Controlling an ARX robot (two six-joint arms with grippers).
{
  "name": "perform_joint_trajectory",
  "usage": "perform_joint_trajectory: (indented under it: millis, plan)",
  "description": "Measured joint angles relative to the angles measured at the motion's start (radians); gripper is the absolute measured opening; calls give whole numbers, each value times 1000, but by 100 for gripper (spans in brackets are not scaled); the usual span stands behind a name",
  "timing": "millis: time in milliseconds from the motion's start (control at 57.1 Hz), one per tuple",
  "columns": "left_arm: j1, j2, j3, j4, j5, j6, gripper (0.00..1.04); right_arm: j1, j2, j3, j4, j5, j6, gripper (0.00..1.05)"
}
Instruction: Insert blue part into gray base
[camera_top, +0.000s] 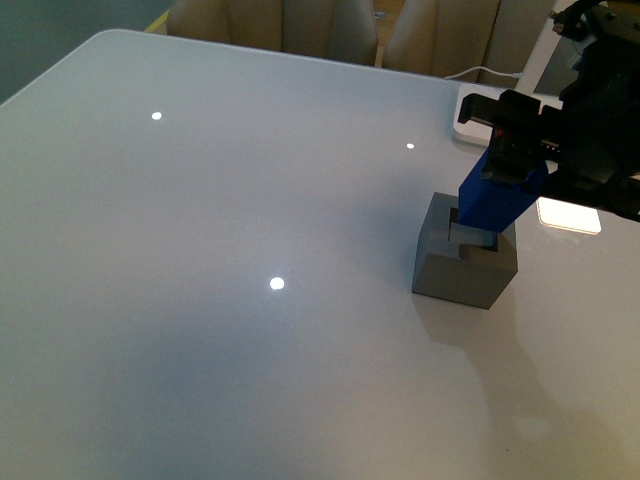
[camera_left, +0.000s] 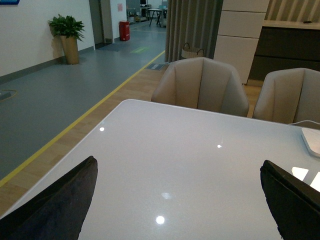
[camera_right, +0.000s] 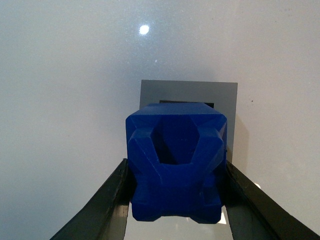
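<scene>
The gray base (camera_top: 465, 266) stands on the white table at the right, its square hole facing up. My right gripper (camera_top: 512, 165) is shut on the blue part (camera_top: 498, 195) and holds it tilted just above the far right side of the hole, its lower end at the opening. In the right wrist view the blue part (camera_right: 176, 162) sits clamped between both fingers (camera_right: 107, 202), with the gray base (camera_right: 189, 91) behind it. My left gripper (camera_left: 177, 200) is open and empty above bare table; it is out of the front view.
A white flat device (camera_top: 470, 118) with a cable lies at the table's far right edge, and a bright rectangle (camera_top: 570, 215) lies beside the base. Beige chairs (camera_left: 200, 85) stand beyond the far edge. The table (camera_top: 200, 250) is bare to the left.
</scene>
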Motion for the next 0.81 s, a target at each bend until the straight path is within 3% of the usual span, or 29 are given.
perform_joint_trajectory:
  millis: [805]
  plan:
    - [0, 0, 0, 0, 0, 0, 97, 3, 117, 78, -14, 8, 30, 44]
